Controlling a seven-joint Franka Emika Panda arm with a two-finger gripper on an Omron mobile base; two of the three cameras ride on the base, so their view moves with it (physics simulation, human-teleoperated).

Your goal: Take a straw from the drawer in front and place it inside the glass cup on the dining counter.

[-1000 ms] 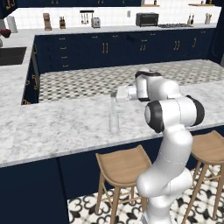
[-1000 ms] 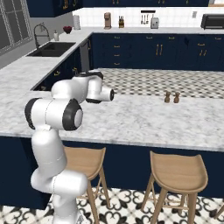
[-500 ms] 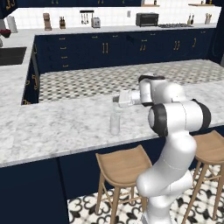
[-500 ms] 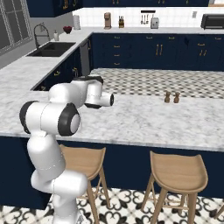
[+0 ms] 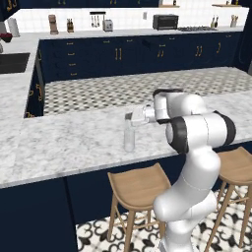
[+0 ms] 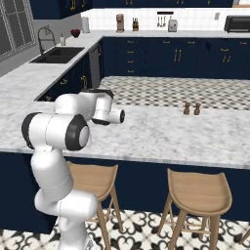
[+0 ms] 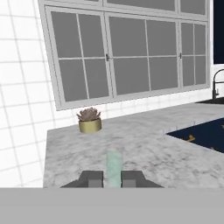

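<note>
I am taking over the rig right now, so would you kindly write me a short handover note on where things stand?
Gripper: held level just above the glass cup, pointing left along the counter. In the hand view the pale see-through straw sits between the fingertips. I cannot tell whether the gripper is open or shut.
Glass cup: upright on the dining counter, near its front edge.
Straw: upright between the fingertips, above the cup.
Done: arm brought to the cup.
Left: put the straw into the cup, release, pull back.
</note>
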